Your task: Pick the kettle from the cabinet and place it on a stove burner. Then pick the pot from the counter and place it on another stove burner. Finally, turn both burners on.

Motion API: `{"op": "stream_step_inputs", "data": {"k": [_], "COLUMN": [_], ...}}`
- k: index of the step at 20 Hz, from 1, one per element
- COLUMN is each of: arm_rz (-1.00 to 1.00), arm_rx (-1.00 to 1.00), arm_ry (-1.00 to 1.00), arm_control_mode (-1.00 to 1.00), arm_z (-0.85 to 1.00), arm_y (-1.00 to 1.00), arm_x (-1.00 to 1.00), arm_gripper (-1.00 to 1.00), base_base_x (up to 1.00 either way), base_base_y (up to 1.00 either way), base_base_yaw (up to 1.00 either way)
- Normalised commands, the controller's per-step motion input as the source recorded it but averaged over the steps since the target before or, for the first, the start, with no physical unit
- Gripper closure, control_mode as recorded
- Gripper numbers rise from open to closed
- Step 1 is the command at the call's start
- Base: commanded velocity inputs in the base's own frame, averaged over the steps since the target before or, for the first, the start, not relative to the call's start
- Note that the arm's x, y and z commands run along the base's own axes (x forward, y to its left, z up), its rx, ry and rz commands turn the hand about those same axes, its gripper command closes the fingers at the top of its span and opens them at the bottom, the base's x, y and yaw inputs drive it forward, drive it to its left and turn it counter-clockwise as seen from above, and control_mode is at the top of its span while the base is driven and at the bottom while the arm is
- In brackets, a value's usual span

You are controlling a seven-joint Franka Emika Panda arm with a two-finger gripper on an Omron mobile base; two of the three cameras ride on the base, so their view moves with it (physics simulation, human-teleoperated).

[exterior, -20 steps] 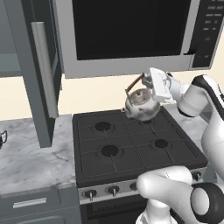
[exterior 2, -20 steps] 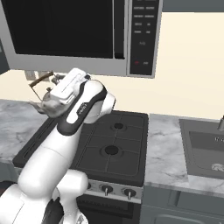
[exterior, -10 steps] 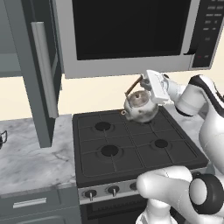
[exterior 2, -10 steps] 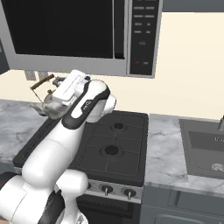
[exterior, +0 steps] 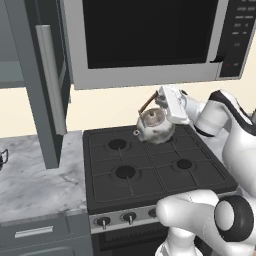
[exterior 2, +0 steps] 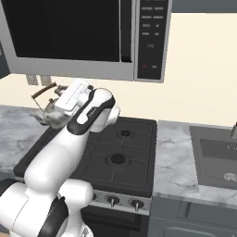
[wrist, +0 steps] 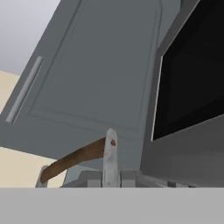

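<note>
The gripper (exterior: 161,101) pinches the kettle (exterior: 155,125) by its arched handle (wrist: 74,158), hanging it tilted just above the back of the stove (exterior: 150,167), evidently to lower it onto 1 of the 4 burners, with the cabinet (exterior: 42,75) door open at left.

The arm is glossy white, built of rounded, tube-like segments with bulging elbows. Behind the claw (exterior: 161,102), a dark grey band rings the wrist joint, and a black seam runs along the link behind that. Farthest back from the claw, a black disc with a pale centre caps the large joint. The hand is a boxy white block.
</note>
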Motion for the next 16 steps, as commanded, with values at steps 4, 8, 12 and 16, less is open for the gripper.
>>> {"op": "stream_step_inputs", "data": {"k": [4,8,12,16], "arm_rz": [0.00,0.00,0.00,0.00], "arm_rx": [0.01,0.00,0.00,0.00], "arm_ry": [0.00,0.00,-0.01,-0.01], "arm_control_mode": [-1.00,-1.00,-1.00,-1.00], "arm_z": [-0.08,-0.10,-0.18,-0.18], "arm_y": [0.08,0.08,0.09,0.12], "arm_x": [0.12,0.17,0.20,0.18], "arm_gripper": [1.00,1.00,1.00,1.00], "base_base_x": [0.00,0.00,0.00,0.00], "base_base_y": [0.00,0.00,0.00,0.00], "base_base_yaw": [0.00,0.00,0.00,0.00]}}
